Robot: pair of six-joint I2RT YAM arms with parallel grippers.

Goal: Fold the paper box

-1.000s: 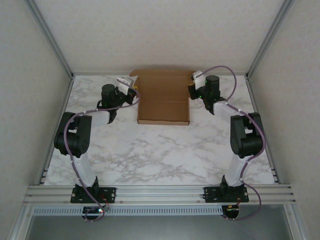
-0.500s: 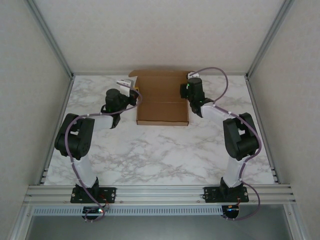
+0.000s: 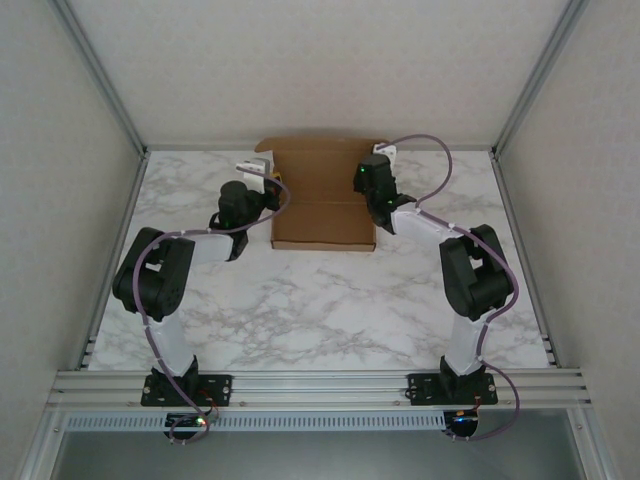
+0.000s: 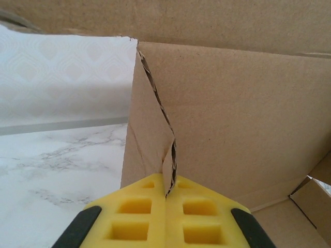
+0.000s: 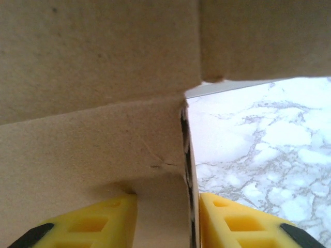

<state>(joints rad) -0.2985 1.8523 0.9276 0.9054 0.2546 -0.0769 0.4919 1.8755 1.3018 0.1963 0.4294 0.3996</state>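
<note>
We see both arms bent inward to the paper box (image 3: pixel 325 215) at the desk's (image 3: pixel 300 310) far middle, long side left-to-right, lid flap farthest, the left end effector (image 4: pixel 166 194) pinching its left side wall and the right end effector (image 5: pixel 168 206), swung inward since a second ago, now parted astride the right one.

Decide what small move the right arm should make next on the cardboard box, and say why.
Probably close the right gripper. It stands open, straddling the right wall of the box, while the left gripper is shut on the left wall. Gripping both walls would likely let the arms fold them together.
</note>
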